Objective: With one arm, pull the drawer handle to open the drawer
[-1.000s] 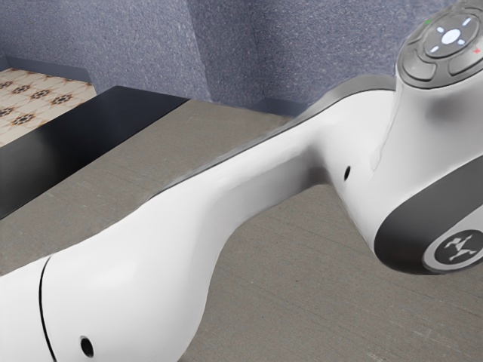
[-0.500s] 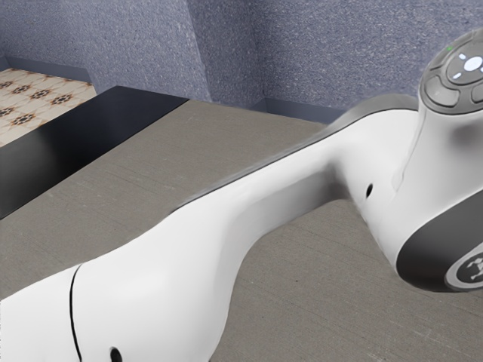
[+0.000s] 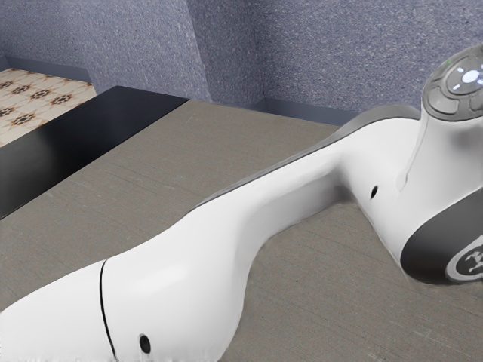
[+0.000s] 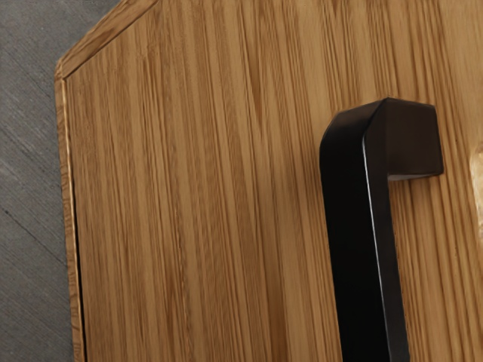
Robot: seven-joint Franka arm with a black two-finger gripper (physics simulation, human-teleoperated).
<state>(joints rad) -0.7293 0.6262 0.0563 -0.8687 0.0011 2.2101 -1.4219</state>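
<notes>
Facing the wrist camera is the light-brown wooden drawer front [image 4: 211, 211], a flat panel with fine, straight, bamboo-like grain running along its length. One corner of the panel is cut off at an angle, and a narrow, paler edge strip follows the outline there. Beyond that edge lies the grey, finely textured desk [image 4: 26, 90].

Mounted on the panel is the black bar-shaped drawer handle [image 4: 362, 249]. It is a square-section bar with a matte finish. At its visible end the bar bends at a right angle into a short post that meets the wood, and it casts a faint shadow on the grain. The bar runs parallel to the grain and stands on the side of the panel away from the angled corner. Its other end runs past the picture's border.

Whether the drawer is shut or drawn out cannot be told. Whether the claw is spread or pressed together cannot be told either.

In the exterior view, the white, smooth-shelled robot arm [image 3: 249, 234] enters at the lower left of the frame and stretches to the right edge, low over the desk. A dark grey joint cap [image 3: 445, 253] sits at the right edge, and above it a grey button pad with a lit white centre [image 3: 462, 81]. A black flat slab [image 3: 83, 136] borders the desk at the left. Blue-grey speckled walls [image 3: 317, 45] stand behind, and a patterned tile floor [image 3: 34, 94] shows at the upper left.
</notes>
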